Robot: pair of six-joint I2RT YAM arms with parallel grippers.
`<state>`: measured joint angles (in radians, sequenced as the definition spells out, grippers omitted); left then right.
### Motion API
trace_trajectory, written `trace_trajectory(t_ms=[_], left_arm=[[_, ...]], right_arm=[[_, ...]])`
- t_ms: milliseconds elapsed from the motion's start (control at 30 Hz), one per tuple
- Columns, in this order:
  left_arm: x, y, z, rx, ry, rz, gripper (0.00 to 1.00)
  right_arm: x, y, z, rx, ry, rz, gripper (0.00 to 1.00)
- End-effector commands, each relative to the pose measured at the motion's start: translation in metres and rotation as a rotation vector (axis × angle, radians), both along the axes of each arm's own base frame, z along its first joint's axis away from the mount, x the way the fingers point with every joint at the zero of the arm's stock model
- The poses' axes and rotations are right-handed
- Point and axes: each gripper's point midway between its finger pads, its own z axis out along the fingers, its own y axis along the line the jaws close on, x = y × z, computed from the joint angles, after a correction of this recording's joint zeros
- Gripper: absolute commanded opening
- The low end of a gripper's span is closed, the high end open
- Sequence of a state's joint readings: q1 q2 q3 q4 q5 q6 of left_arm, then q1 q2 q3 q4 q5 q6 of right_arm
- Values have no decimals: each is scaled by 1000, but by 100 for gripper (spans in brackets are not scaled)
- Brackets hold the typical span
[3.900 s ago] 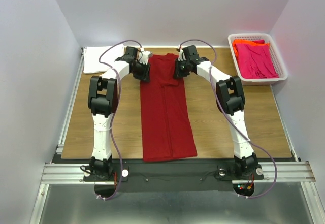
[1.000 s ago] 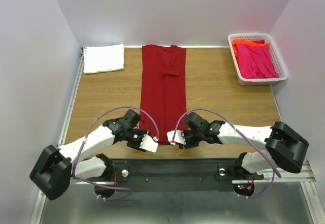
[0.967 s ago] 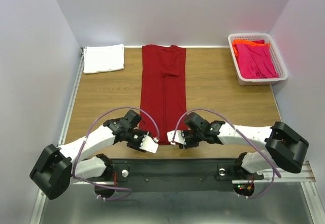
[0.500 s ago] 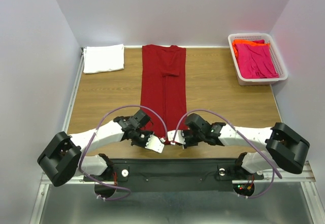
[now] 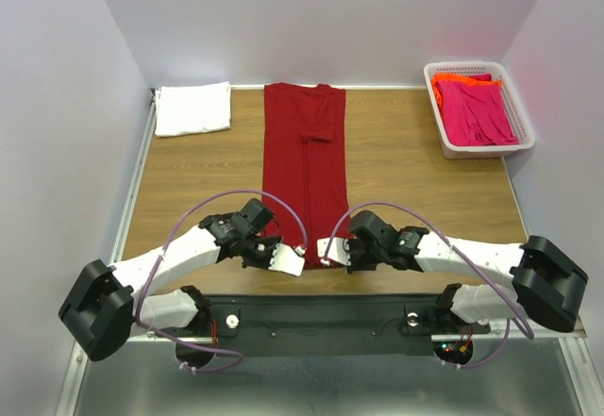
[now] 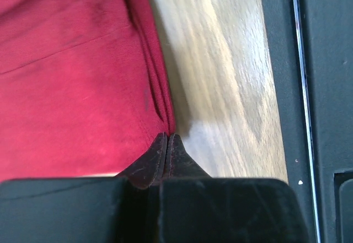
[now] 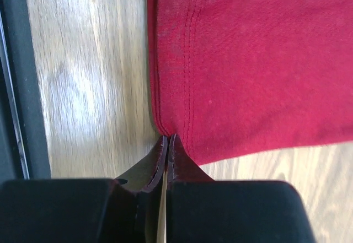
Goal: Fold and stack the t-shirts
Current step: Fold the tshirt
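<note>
At the table's (image 5: 415, 180) near edge, both tools are pressed fully closed. The left gripper (image 6: 167, 137) and the right gripper (image 7: 166, 139) each meet the hem of the dark red t-shirt (image 5: 304, 166) at a corner, though I cannot tell whether any cloth sits between the jaws. The shirt lies as a long folded strip down the table's middle. It looks light, limp and layered, likely to sag and slide apart. A deeper pinch through every layer at both corners seems wise.

long shirt (image 5: 304, 166) runs down the counter (image 5: 425, 190) middle, folded shirt (image 5: 192, 108) far left, basket (image 5: 467, 65) of shirts (image 5: 477, 109) far right
</note>
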<state>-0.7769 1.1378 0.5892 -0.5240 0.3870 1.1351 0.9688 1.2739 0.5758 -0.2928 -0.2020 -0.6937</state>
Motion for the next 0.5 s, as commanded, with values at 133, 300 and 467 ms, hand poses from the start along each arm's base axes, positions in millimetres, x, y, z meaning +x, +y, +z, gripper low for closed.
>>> trace_trajectory(t_ms=[133, 300, 467], left_arm=[[15, -4, 38, -94, -1, 77, 0], [44, -6, 55, -150, -38, 134, 0], [88, -8, 71, -189, -91, 191, 0]], right_arm=[[20, 3, 44, 78, -94, -64, 1], [53, 5, 61, 92, -141, -97, 0], [95, 3, 73, 95, -181, -100, 1]])
